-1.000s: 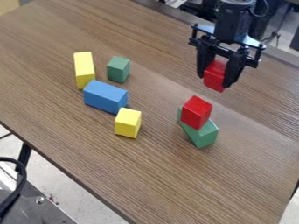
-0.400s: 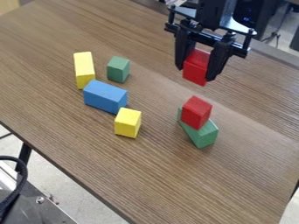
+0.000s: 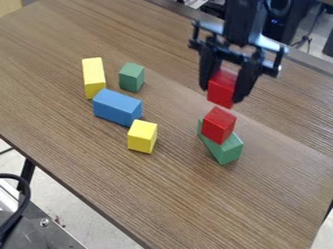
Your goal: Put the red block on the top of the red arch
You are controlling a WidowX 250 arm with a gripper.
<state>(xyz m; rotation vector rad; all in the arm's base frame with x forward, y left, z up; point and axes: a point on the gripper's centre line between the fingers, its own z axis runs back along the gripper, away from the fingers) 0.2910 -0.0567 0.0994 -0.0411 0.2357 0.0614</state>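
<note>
One red block point(image 3: 222, 91) sits clamped between the two black fingers of the tool point(image 3: 221, 95), which hangs above the surface point(image 3: 175, 194); its spacing is as narrow as the block allows. The grip is on opposite flat faces, with the lower part of the block poking out below the fingertips, which looks like the right place to hold it for stacking.

It will probably handle as light and stiff, perhaps painted wood, not fragile, though smooth faces could slip or turn if pinched off-centre.

In view, just below it stands a second red piece point(image 3: 218, 125), resting on a long green block point(image 3: 226, 149). No opening can be made out in that red piece, so I can't confirm it is the arch; it looks the likely target. The next move would be to line up over it and lower gently, since a knock could topple the pile.

Farther out are a short yellow block point(image 3: 142, 136), a blue block point(image 3: 117, 107), a small green block point(image 3: 131, 77) and a longer yellow block point(image 3: 94, 78). None of the blocks shows a label or readable writing.
</note>
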